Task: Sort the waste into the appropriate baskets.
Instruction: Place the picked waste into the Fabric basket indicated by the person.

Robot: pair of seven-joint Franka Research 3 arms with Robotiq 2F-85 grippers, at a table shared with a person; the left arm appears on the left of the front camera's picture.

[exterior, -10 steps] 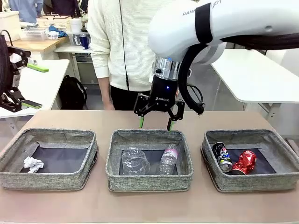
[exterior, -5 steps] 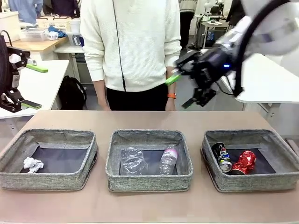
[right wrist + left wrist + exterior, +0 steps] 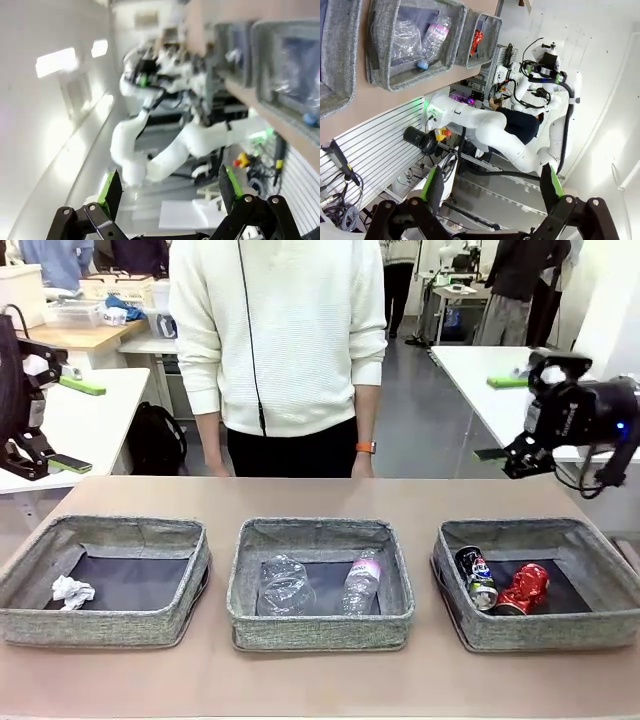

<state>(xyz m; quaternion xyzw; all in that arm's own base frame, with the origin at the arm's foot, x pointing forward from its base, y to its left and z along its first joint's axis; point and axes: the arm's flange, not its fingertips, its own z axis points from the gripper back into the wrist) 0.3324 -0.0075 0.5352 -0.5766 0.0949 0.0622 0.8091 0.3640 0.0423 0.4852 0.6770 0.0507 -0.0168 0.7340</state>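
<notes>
Three grey woven baskets stand in a row: the left basket, the middle basket and the right basket. A crumpled paper ball lies in the left one. Two clear bottles, a crushed bottle and a pink-labelled bottle, lie in the middle one. A dark can and a red can lie in the right one. My left gripper hangs open and empty at the far left, off the table. At the right, above and behind the right basket, my right gripper is open and empty. The left wrist view shows open fingers and the middle basket.
A person in a white sweater stands at the far edge, arms at their sides. White tables stand behind on the left and right. The right wrist view is blurred, with its own gripper open and the baskets at the top right.
My right arm has swung up from above the middle basket and away to the right, gripper open and empty throughout. The left arm has not moved.
</notes>
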